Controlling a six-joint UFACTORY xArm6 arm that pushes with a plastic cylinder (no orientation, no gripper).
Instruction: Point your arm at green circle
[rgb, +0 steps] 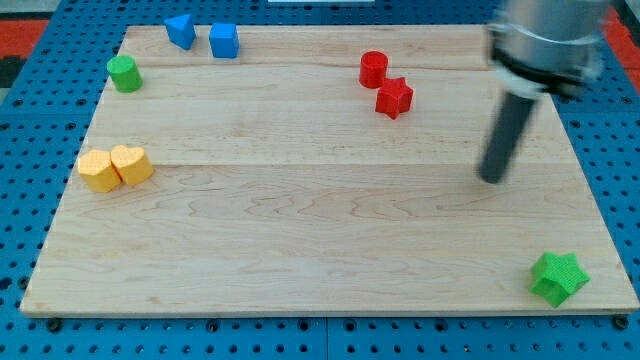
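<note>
The green circle (124, 73) is a short green cylinder near the board's top left corner. My tip (492, 179) is at the view's right, far from the green circle, on bare wood. The rod rises from the tip toward the view's top right. After the green star, the nearest blocks to my tip are the red star (394, 97) and the red cylinder (373, 68), up and to its left. The green star (558, 278) lies below and right of my tip, near the bottom right corner.
A blue triangle (180, 30) and a blue cube (223, 41) sit at the top edge, right of the green circle. Two yellow blocks (115, 167) touch each other at the left edge. The wooden board (300, 230) lies on a blue pegboard.
</note>
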